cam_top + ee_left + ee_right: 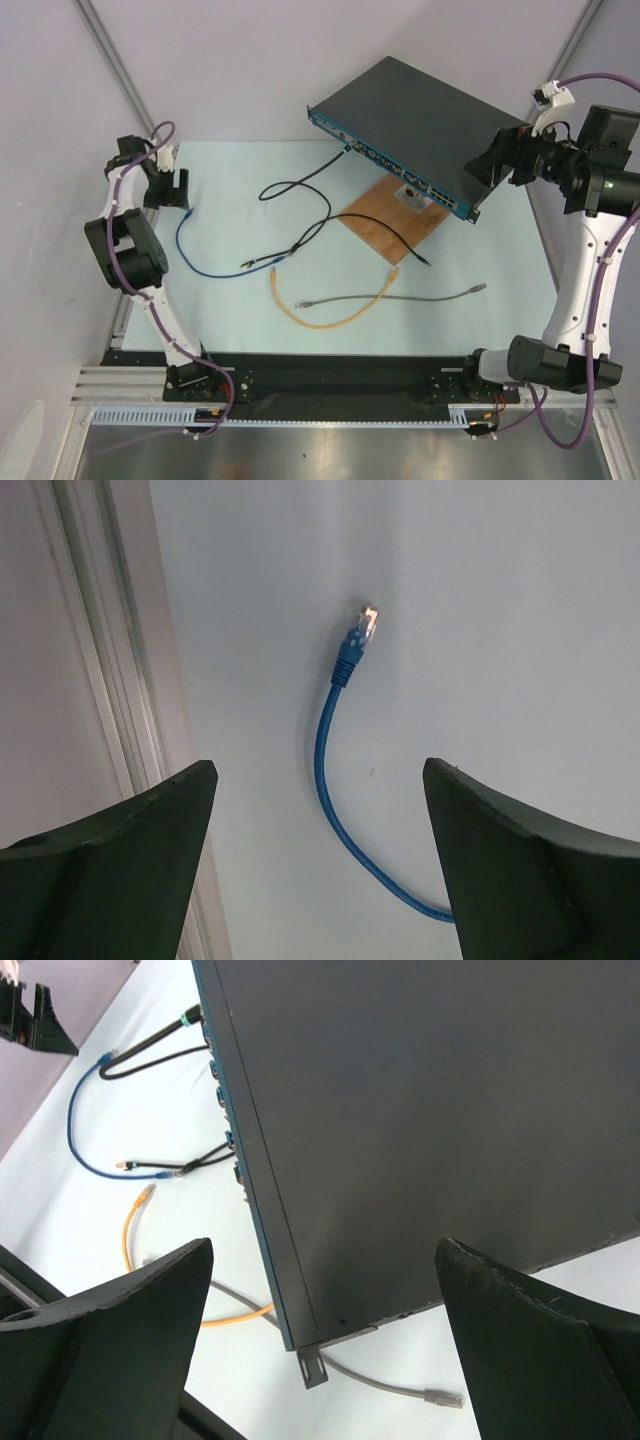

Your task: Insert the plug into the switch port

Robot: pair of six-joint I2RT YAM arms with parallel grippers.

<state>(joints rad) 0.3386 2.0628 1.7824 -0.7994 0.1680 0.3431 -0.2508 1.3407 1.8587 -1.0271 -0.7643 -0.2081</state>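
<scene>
While no plug is gripped, step in hand: I judge this the approach to a pick; insertion has not begun.
Orange cable [300, 318], grey cable [400, 297]: loose on the worktop [230, 160], nearest the arm bases, touched by neither claw.
Left claw [168, 188]: spread wide and empty, hanging over the left edge of the worktop, likely lined up on the plug below it.
Blue plug [364, 622]: lying flat, ahead of the left claw and apart from it. Only the left wrist view resolves its clear tip.
Right claw [490, 160]: spread, empty, poised over the right front corner of the switch [420, 110], probably to steady it.
Switch position: far side, set at an angle, front corner over the wooden board [385, 225]; a black cable [300, 185] is seated in its face.
Port row [400, 172]: legible from the top view; the right wrist view gives mostly the lid.
</scene>
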